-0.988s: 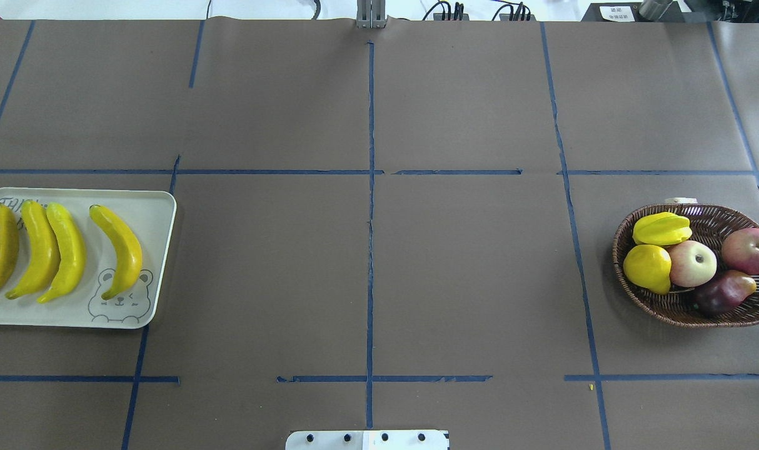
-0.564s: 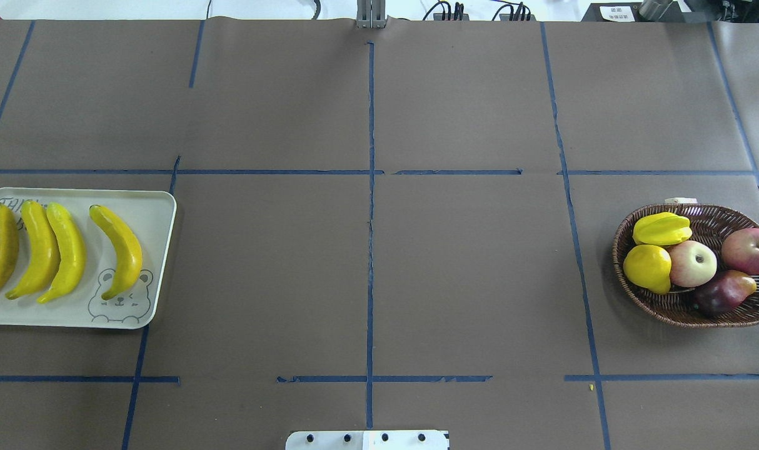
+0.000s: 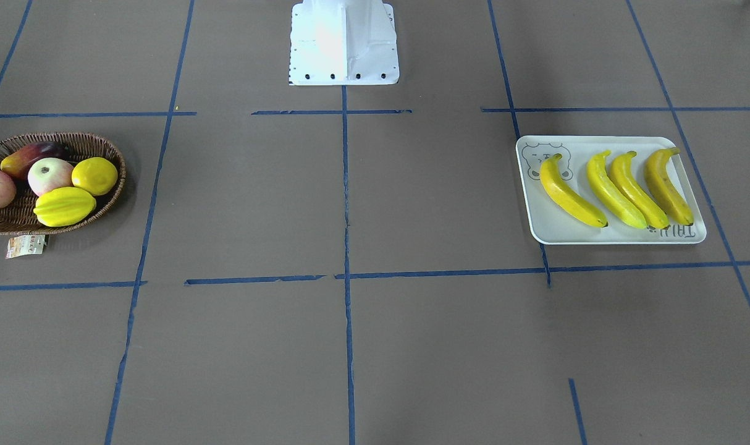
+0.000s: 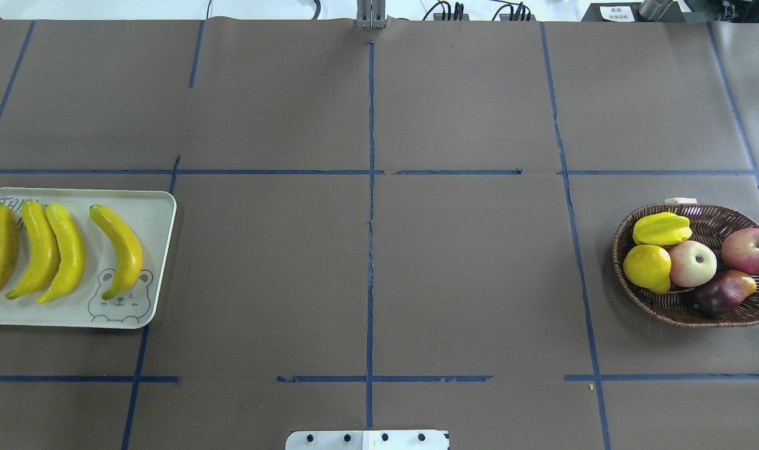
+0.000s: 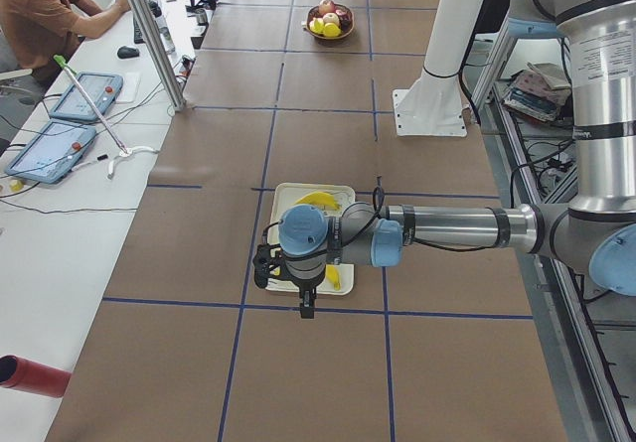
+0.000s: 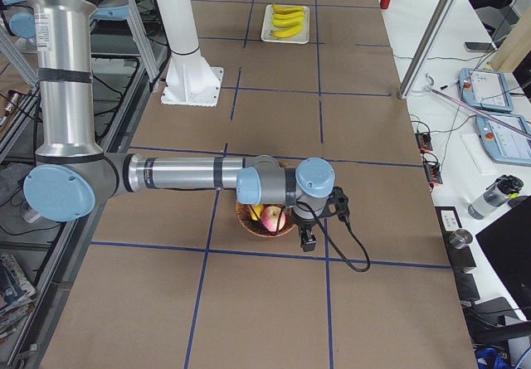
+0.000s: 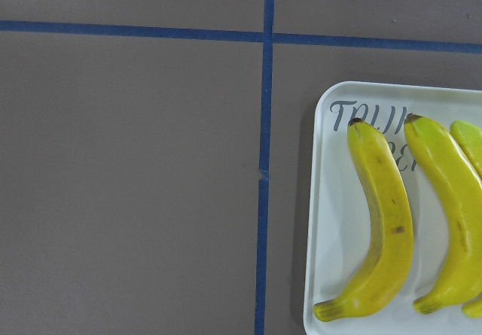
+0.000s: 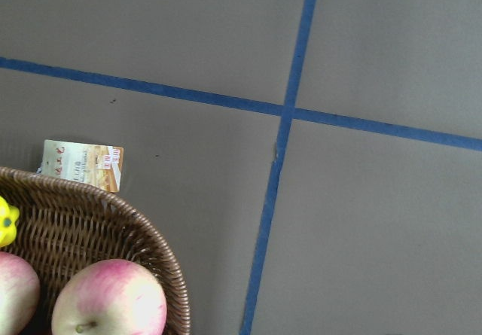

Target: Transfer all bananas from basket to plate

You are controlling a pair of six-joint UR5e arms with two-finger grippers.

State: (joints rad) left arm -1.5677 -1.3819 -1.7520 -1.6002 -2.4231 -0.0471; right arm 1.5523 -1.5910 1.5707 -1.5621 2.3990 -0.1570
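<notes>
Against the overhead view a second ago, nothing is differing. The four long curved bright-yellow bananas (image 4: 72, 253) are lying side by side on the cream rectangular plate with a bear drawing (image 4: 155, 219), as before. None is showing in the shallow oval dark-brown woven wicker basket (image 4: 667, 307), which is holding the same apples, a lemon, a ribbed yellow fruit and a dark pear.

The plate is running off the overhead view's left edge and the basket off its right. One plate corner is overlapping a blue tape line. The two are sitting well apart, with a wide stretch of brown paper-covered surface (image 4: 467, 269) between them.

The left gripper (image 5: 307, 310) is hanging over the table just beyond the plate's near end, and the right gripper (image 6: 307, 242) over the table beside the basket. Whether either is open or closed cannot be told.
</notes>
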